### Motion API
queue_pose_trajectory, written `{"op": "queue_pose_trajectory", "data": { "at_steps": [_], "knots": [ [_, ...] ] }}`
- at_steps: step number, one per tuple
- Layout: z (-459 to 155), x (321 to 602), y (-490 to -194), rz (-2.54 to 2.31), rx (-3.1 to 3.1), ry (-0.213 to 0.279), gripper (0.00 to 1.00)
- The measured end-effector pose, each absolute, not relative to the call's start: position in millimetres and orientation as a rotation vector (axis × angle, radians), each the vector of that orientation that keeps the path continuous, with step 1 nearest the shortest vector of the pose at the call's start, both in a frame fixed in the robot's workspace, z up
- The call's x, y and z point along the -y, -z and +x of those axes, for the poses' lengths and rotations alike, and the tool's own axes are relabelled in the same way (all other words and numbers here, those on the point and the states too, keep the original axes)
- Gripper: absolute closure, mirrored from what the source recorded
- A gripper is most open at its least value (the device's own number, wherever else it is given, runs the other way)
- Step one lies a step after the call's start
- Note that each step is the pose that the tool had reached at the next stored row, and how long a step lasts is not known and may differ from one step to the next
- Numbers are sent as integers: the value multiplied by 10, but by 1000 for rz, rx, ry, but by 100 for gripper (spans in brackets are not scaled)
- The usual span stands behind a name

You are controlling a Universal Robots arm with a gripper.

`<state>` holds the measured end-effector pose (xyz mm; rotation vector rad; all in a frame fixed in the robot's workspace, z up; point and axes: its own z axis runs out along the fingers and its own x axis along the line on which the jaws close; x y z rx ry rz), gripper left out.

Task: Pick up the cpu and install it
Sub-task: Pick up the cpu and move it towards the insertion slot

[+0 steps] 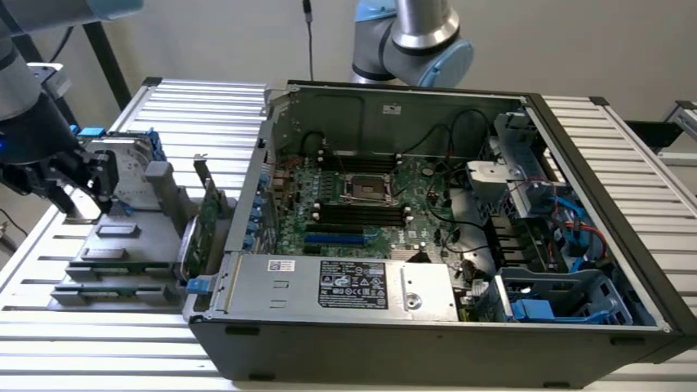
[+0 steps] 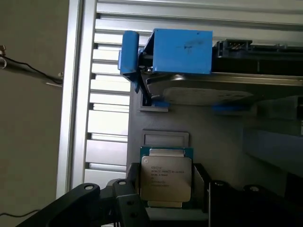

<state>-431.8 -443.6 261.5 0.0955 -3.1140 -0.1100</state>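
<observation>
Straddling the small flat square silver-topped cpu [image 2: 165, 177] over the grey holder tray [image 2: 222, 137], the black tool [image 2: 167, 190] stands closed (pinching, I think). Seating it off-centre could tilt or scrape it.

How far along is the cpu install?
Done: gripper is at the parts tray, jaws closed on the cpu. In hand: the cpu, held flat over the tray. Left: carry, seat in the motherboard socket.
</observation>
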Motion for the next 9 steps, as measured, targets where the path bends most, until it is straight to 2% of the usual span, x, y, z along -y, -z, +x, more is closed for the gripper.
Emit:
{"op": "queue_pose_trajectory", "data": {
  "at_steps": [9],
  "knots": [
    [-4118, 4426, -3024, 95, 3111, 110, 45]
  ]
}}
